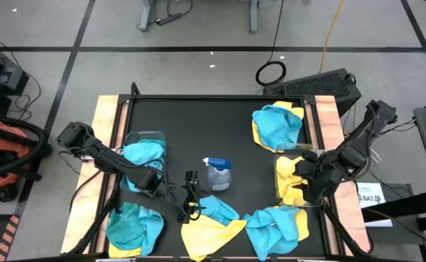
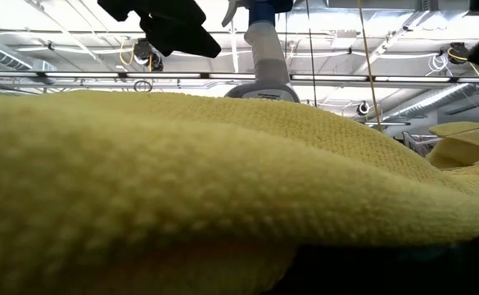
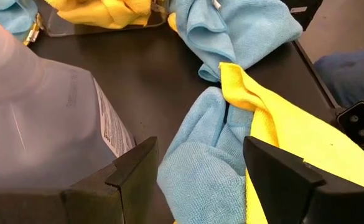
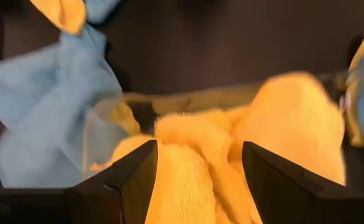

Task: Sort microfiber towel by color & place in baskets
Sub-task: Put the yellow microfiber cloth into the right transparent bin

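The left clear basket holds a teal towel. Yellow towels lie in the right clear basket. My right gripper hangs open above them with nothing between its fingers. My left gripper stands open near the table's front, beside the spray bottle. Its fingers are in the air, well above a teal towel that lies against a yellow one; I see no touch. Several more teal and yellow towels lie loose on the table.
A grey spray bottle with a blue top stands mid-table, close to my left gripper. Teal and yellow towel piles lie at the far right, near left, near middle and near right. The low view is mostly filled by a yellow towel.
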